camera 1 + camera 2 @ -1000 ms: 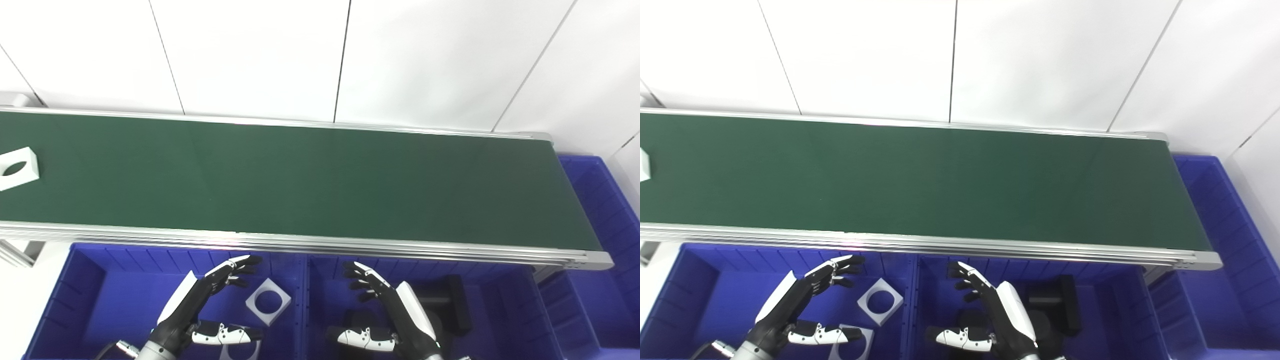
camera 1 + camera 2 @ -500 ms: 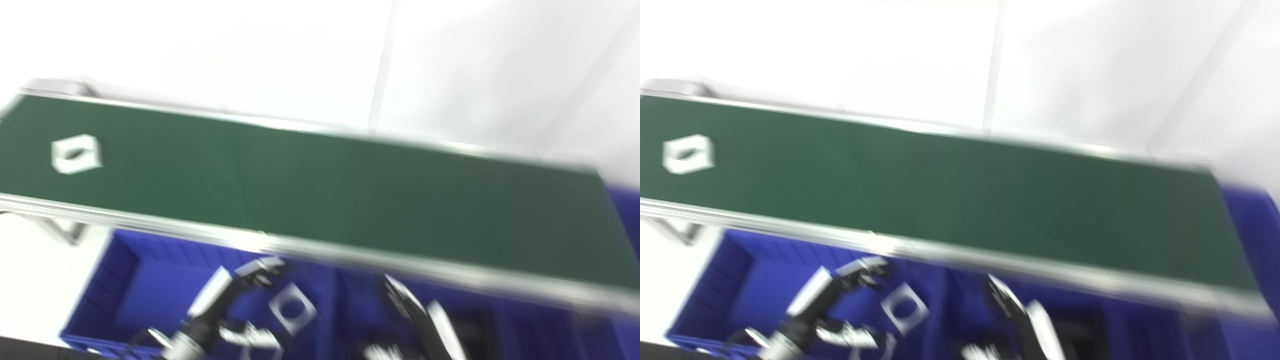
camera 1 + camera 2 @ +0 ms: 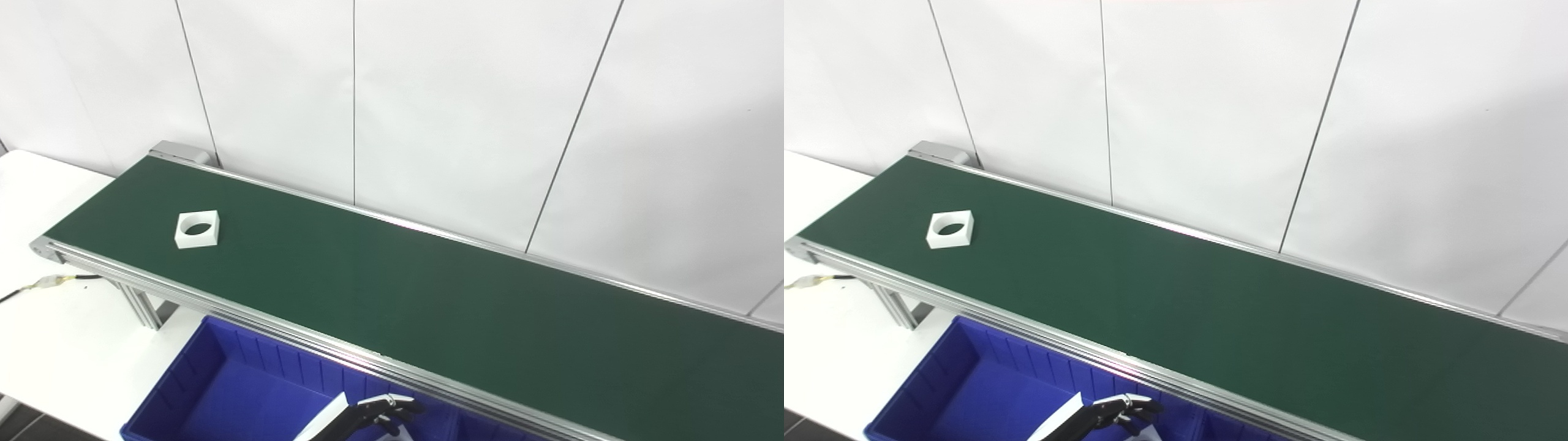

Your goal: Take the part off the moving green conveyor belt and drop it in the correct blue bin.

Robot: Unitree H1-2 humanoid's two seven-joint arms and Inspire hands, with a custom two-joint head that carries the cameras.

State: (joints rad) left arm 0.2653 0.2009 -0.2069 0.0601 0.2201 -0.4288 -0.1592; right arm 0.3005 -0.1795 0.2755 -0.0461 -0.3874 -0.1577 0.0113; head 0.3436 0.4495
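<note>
White panelled wall (image 3: 465, 104) behind, dark vertical seams. White surface (image 3: 55, 343) at left; cable (image 3: 52, 281) with connector lying on it.

The green conveyor belt (image 3: 392, 288) is bare except for one white square part (image 3: 197, 229) near its left end, with open room all around it. The belt's aluminium rail (image 3: 343, 355) stands between the left hand (image 3: 361, 416), above the blue bin (image 3: 245, 392), and the belt.
</note>
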